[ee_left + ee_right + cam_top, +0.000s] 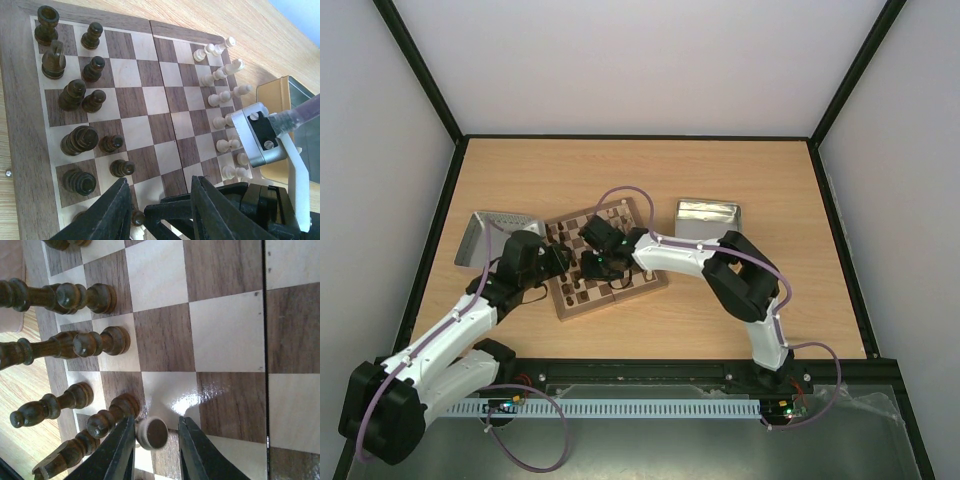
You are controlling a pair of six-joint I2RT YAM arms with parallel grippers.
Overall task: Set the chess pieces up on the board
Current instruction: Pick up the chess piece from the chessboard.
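The right end effector (156, 427) is held low over the board (145, 95). Its two fingers are spread a little. One small round dark piece (152, 433) with a pale edge is seen between them. It is close against one finger, and a thin gap is seen at the other finger, so it is not squeezed. Just beside it, dark chess pieces (95, 342) are lined up in two rows along the edge of the board.

The left end effector (160, 182) is spread open too, and nothing is pinched in it. It is held over the same end of the board, right next to the black fingers of the right arm.

The pale chess pieces (225, 95) are stood in two rows on the far side of the board, across from the dark ones.

The board is laid near the middle of the wooden worktop (620, 170) and is turned a little. A shiny metal tin (708, 217) is set just to the right of the board. A second shiny tin (490, 238) is seen to the left of the board, near the left arm, and it lies flat, turned at an angle. What is inside the tins cannot be made out.
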